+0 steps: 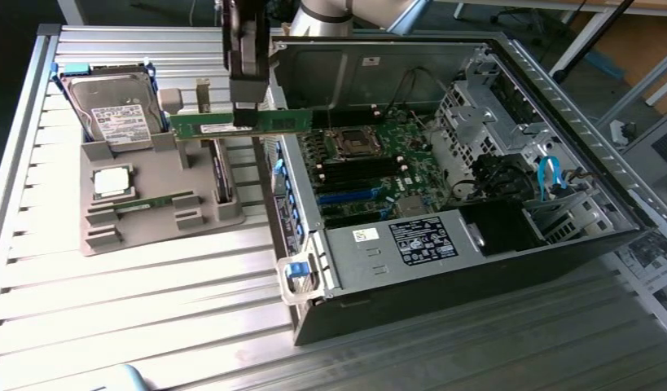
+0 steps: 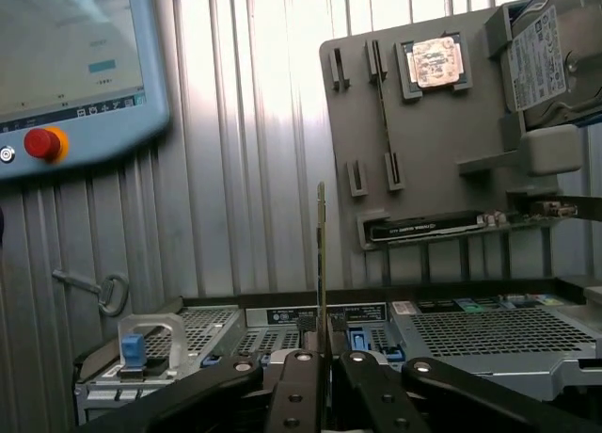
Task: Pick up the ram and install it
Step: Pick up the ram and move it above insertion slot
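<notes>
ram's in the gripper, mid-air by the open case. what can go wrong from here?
1. The gripper pinches the ram only near its middle. Both ends overhang, so it may tilt or slip.
2. The ram hangs across the edge of the case, and an end could clip the metal wall.
3. The motherboard slots are narrow, so a tilted stick would likely jam rather than seat.

Black two-fingered gripper (image 1: 247,114) is seen hanging upright in the exterior view, tips pointed down, carried under a silver-grey tubular arm (image 1: 322,15). Its fingers (image 2: 299,395) are clamped on a long thin green circuit-board stick (image 1: 284,122), gripped near mid-length (edge-on in the wrist view). Linkage bars are drawn in close.
</notes>
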Robot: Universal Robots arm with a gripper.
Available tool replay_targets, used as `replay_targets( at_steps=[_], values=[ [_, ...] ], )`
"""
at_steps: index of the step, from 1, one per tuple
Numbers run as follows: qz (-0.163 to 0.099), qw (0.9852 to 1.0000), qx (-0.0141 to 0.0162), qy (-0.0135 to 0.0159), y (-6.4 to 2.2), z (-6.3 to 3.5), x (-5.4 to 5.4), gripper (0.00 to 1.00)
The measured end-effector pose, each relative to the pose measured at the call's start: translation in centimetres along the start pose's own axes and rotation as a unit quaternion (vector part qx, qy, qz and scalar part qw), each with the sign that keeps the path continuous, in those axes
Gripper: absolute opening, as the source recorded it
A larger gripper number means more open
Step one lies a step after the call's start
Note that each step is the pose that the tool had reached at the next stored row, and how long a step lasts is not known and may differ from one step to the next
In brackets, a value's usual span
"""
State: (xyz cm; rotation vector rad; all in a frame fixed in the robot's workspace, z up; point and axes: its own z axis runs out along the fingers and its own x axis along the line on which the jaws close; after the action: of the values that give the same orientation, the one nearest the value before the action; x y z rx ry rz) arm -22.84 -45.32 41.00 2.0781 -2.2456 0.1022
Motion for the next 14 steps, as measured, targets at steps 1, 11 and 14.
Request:
replay_targets(
  at_steps=[1,11,14],
  values=[
    [0.0,1.0,0.0,0.0001,-0.1,0.0,0.0,0.14],
    [0.0,1.0,0.0,0.0018,-1.52,-0.02,-0.1,0.14],
    [0.0,1.0,0.0,0.0023,-2.02,-0.03,-0.2,0.14]
  ],
)
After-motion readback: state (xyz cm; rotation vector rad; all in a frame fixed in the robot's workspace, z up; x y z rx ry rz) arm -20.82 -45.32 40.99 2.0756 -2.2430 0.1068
